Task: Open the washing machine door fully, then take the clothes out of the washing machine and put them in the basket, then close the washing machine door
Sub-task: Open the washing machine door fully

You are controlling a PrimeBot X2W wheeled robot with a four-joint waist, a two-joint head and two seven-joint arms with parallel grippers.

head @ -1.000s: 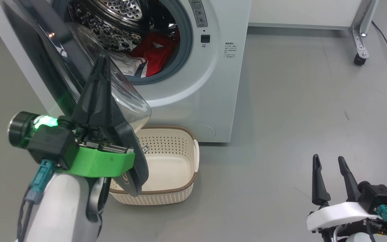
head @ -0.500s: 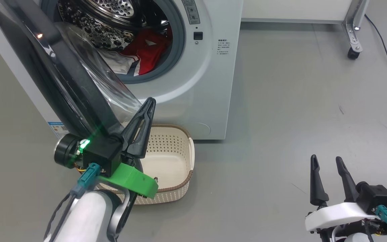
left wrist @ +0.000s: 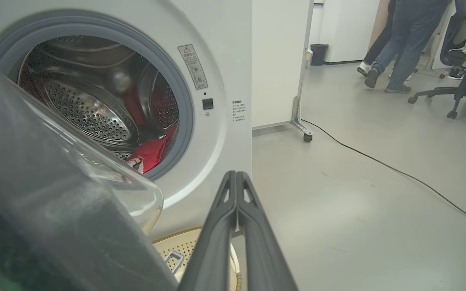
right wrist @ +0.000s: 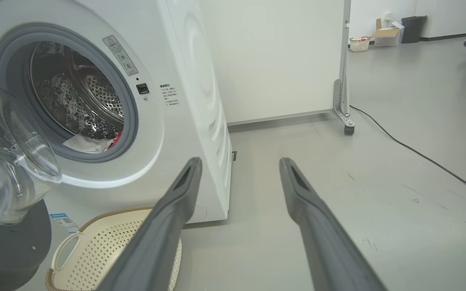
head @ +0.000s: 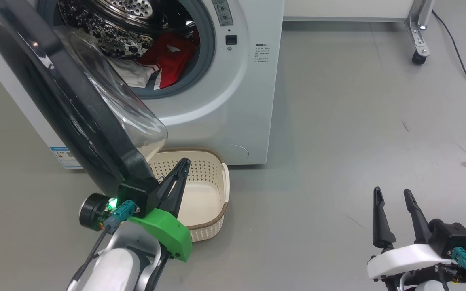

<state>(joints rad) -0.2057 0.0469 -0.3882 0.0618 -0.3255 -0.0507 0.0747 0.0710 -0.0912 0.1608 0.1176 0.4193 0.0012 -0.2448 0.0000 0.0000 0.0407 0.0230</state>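
door-opening seems to be in hand: the large round glossy black-rimmed door (head: 75,105) is standing swung out from the big white front-loading washing machine (head: 233,105), its lower edge near the small cream perforated plastic basket (head: 212,154). the left pincer (head: 183,162), fingers pressed together and empty, is sitting beside that edge; the right pincer (head: 392,192) is hanging spread wide. the bright red soft garment (head: 172,60) and white striped garment (head: 134,74) are lying in the drum (head: 107,36); next is probably calling for pushing the door wider

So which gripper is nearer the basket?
Left. The left gripper, fingers shut, is right beside the basket on its left; the right gripper is far off to its right, over the floor.
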